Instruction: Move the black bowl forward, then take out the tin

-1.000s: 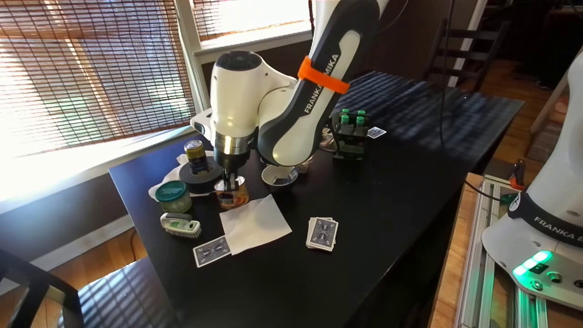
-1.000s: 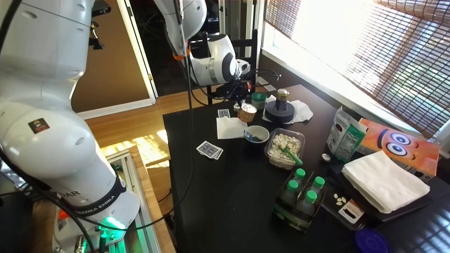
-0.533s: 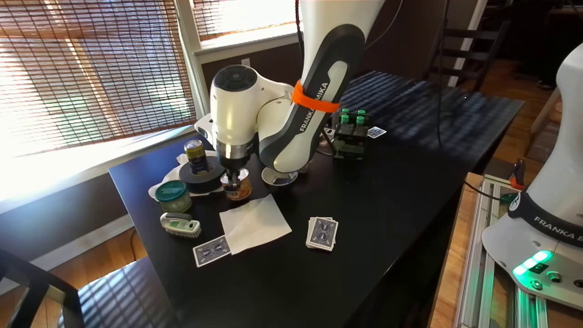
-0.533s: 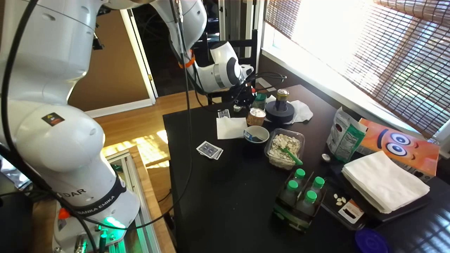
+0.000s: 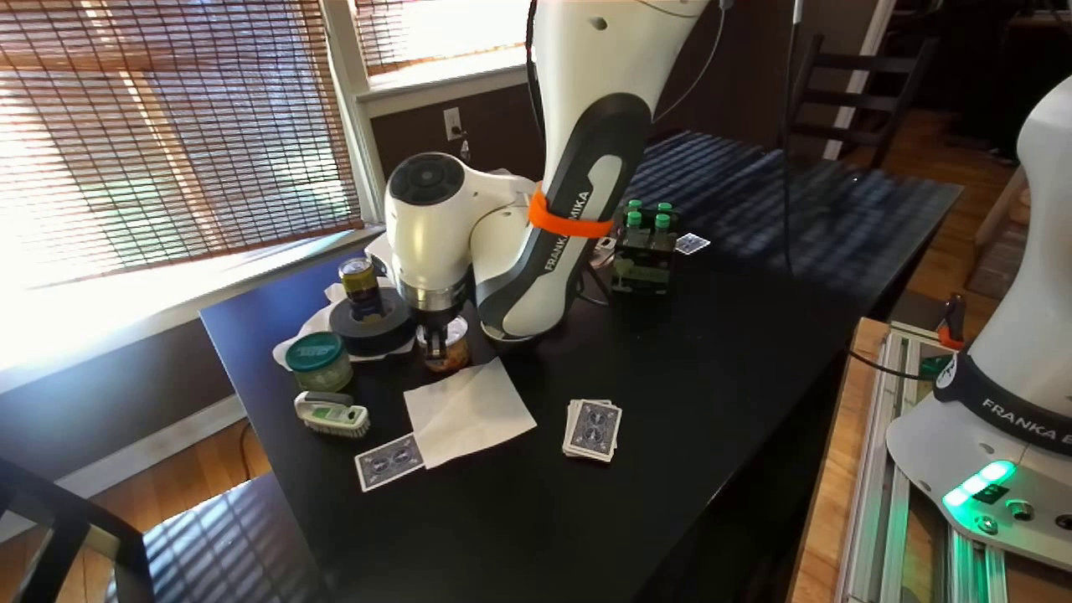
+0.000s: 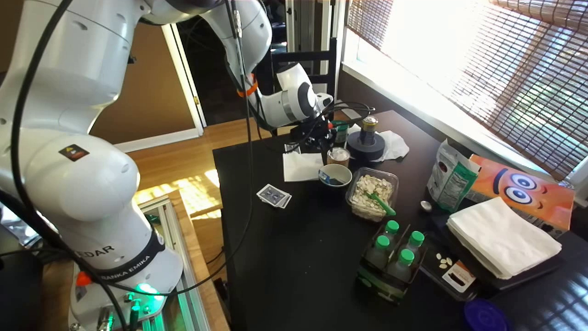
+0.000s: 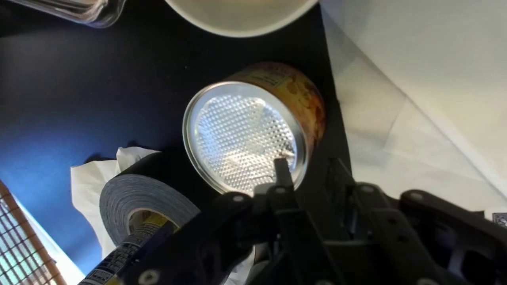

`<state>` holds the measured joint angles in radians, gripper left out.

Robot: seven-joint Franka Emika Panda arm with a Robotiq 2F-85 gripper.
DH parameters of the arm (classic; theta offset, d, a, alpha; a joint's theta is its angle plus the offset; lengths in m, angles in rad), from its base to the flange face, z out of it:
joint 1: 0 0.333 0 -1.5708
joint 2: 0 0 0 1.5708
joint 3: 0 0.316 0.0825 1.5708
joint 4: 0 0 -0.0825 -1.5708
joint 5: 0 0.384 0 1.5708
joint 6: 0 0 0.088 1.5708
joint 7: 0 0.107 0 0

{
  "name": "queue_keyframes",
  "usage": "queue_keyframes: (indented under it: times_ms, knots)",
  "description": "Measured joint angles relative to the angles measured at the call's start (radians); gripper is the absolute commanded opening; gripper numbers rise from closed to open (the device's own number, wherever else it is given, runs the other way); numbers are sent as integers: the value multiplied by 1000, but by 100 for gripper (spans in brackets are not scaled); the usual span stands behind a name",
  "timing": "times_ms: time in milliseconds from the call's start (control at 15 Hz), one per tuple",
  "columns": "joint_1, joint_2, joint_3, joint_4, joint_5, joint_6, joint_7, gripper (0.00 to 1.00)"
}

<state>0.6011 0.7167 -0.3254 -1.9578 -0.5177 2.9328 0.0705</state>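
The tin (image 7: 241,136) is orange with a shiny dimpled metal top. It appears upright. It also shows in both exterior views (image 5: 455,352) (image 6: 339,156), just behind a bowl with a pale inside (image 6: 328,169) and a dark-looking outside. No wholly black shallow bowl shows. My gripper (image 7: 309,164) is over the tin's rim, with its fingers part-way apart. One fingertip (image 7: 282,166) lies over the metal top; the opposite one is outside the rim, with dark tabletop showing between. In an exterior view the gripper (image 5: 435,342) covers part of the tin's side. Contact cannot be told.
A tape roll (image 5: 377,335) with a small can (image 5: 360,285) on it and a teal-lidded jar (image 5: 318,362) stand close by. A paper sheet (image 5: 469,414), a brush (image 5: 332,414) and cards (image 5: 593,429) lie near. A clear food tub (image 6: 372,193) stands beside the pale bowl.
My gripper and the tin have moved together a short way, toward the tape roll's near side and the pale bowl. The arm has come lower. The pale bowl has not moved.
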Motion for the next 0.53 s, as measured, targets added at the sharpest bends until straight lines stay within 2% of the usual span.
queue_keyframes:
  times_ms: [133,267,400,467,533]
  knots:
    - [-63,-37,64,-1,33,-30,-22,75]
    - [-173,-101,167,-4,86,-88,-82,89]
    - [-297,-169,275,-5,152,-231,-182,99]
    - [-351,-198,317,-5,185,-312,-229,100]
    - [-395,-221,349,-5,216,-382,-268,91]
